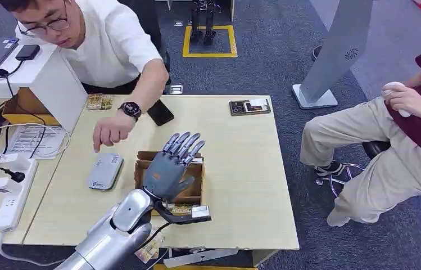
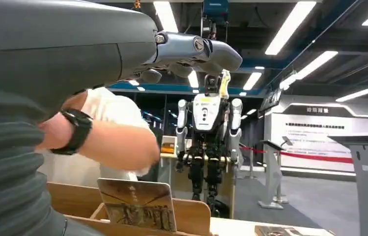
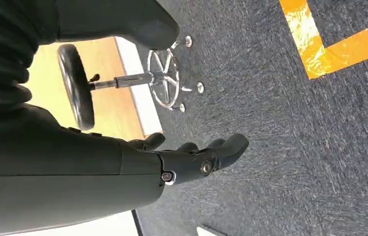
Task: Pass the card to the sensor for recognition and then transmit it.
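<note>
While it hovers over the tabletop (image 1: 241, 169), each part stands as follows.
Left hand (image 1: 170, 166): raised over the cardboard box, fingers (image 1: 184, 145) stretched out and apart, holding nothing.
Right hand (image 3: 191, 157): hanging above dark carpet (image 3: 290, 128), fingers extended, nothing in them; a stool base (image 3: 164, 78) lies beyond it.
Box (image 1: 197, 188): brown, open-topped, near the front edge of the tabletop, partly under the left hand.
Card (image 2: 137, 204): upright in the box, leaning on its wall, seen from the left wrist.
Sensor (image 1: 105, 171): flat grey pad lying just left of the box.
Person's hand (image 1: 109, 132): reaching down, just above the far side of the sensor, a black watch (image 1: 131, 108) on the wrist.
Phone (image 1: 160, 112): black, beyond the box, beside the person's arm.
Second person (image 1: 388, 146): seated well off to the right.
</note>
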Controlling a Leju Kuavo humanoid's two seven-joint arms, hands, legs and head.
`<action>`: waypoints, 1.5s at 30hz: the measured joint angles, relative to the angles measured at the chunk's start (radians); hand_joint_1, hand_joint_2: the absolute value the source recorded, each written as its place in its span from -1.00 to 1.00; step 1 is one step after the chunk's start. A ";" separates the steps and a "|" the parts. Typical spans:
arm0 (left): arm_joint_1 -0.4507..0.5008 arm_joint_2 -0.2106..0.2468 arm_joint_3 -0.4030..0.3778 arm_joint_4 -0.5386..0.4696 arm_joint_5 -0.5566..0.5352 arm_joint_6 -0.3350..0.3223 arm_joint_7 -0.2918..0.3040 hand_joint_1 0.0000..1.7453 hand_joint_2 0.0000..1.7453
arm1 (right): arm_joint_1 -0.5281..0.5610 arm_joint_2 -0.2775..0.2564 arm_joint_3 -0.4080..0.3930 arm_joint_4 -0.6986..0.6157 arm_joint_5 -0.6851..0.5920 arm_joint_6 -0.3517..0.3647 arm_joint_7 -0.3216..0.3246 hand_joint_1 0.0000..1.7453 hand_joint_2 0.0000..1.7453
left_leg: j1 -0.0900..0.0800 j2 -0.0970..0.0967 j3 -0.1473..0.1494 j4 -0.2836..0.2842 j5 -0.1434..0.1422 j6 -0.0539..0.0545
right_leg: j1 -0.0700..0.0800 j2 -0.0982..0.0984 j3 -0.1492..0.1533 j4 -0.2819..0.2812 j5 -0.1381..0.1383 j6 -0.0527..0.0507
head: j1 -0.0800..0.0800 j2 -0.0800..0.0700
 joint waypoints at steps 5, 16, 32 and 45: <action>0.000 0.005 0.000 0.000 -0.008 -0.002 0.008 -1.00 1.00 | 0.000 0.000 0.000 0.000 -0.001 0.001 0.000 -1.00 1.00 | 0.000 0.000 0.000 0.000 0.000 0.000 | 0.000 0.000 0.000 0.000 0.000 0.000 | 0.000 0.000; -0.005 0.011 -0.004 0.001 -0.049 -0.030 0.042 -1.00 1.00 | 0.000 0.000 0.000 0.001 -0.003 0.001 0.002 -1.00 1.00 | 0.000 0.000 0.000 0.000 0.000 0.000 | 0.000 0.000 0.000 0.000 0.000 0.000 | 0.000 0.000; -0.021 0.013 -0.016 0.027 -0.096 -0.085 0.135 -1.00 1.00 | 0.000 0.000 -0.005 0.005 -0.013 -0.001 0.006 -1.00 1.00 | 0.000 0.000 0.000 0.000 0.000 0.000 | 0.000 0.000 0.000 0.000 0.000 0.000 | 0.000 0.000; -0.020 0.012 -0.016 0.039 -0.108 -0.112 0.185 -1.00 1.00 | 0.000 0.000 -0.008 0.006 -0.022 -0.002 0.009 -1.00 1.00 | 0.000 0.000 0.000 0.000 0.000 0.000 | 0.000 0.000 0.000 0.000 0.000 0.000 | 0.000 0.000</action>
